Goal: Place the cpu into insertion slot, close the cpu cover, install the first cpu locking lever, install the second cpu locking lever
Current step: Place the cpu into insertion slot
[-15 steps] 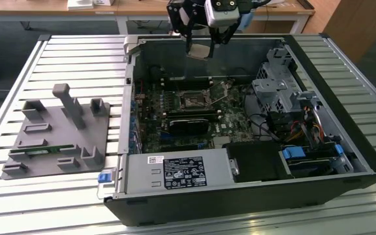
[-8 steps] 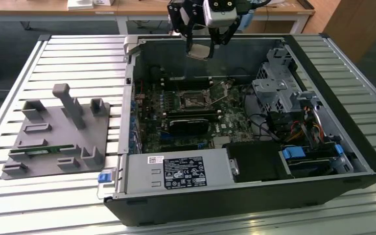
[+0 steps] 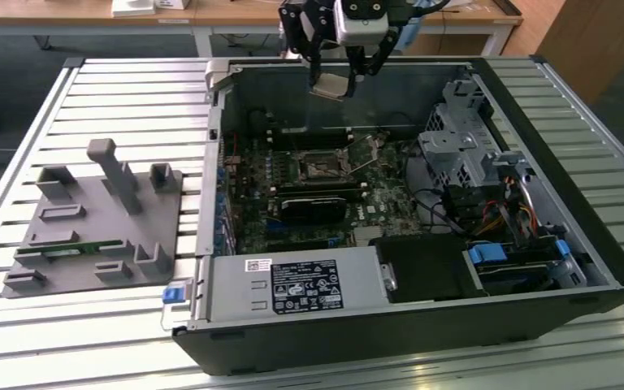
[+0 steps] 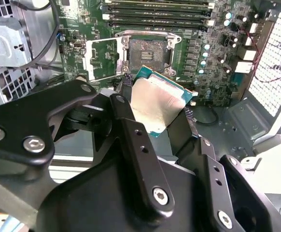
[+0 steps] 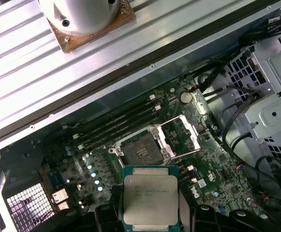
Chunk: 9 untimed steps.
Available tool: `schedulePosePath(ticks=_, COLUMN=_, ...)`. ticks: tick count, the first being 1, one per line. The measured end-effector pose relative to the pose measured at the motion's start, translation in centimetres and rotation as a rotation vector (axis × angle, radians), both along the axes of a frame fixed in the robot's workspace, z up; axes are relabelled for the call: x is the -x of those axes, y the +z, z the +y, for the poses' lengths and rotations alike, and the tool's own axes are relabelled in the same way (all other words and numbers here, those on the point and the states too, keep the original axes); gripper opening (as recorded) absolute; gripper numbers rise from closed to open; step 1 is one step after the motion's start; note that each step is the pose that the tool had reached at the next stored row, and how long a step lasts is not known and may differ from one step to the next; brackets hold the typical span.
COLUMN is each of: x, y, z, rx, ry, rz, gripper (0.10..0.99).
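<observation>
Right at the lens: black gripper (image 4: 156, 115), clamped on the cpu (image 4: 157, 99) by its edges. Held tilted, high over the far wall of the computer case (image 3: 421, 345). Lower down and nearer, mid-board: the insertion slot (image 5: 141, 150), bare, cpu cover (image 5: 181, 135) flipped open beside it.

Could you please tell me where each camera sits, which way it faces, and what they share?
Exterior view: off the arm, looking down into the open computer case; hand holds the cpu above.
First wrist view: on the arm, looking past the hand at the insertion slot.
Second wrist view: likewise; black fingers flank the cpu.
Shared: all show the cpu.
</observation>
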<state>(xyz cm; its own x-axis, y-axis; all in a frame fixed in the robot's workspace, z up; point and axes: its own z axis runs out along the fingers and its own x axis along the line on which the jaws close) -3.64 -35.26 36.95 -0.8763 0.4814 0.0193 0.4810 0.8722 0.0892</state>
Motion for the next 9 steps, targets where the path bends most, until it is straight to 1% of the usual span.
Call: schedulePosePath(ticks=9, x=0.0, y=-0.02, z=0.0, rx=0.0, ry=-0.052, rz=0.0001, gripper=0.541)
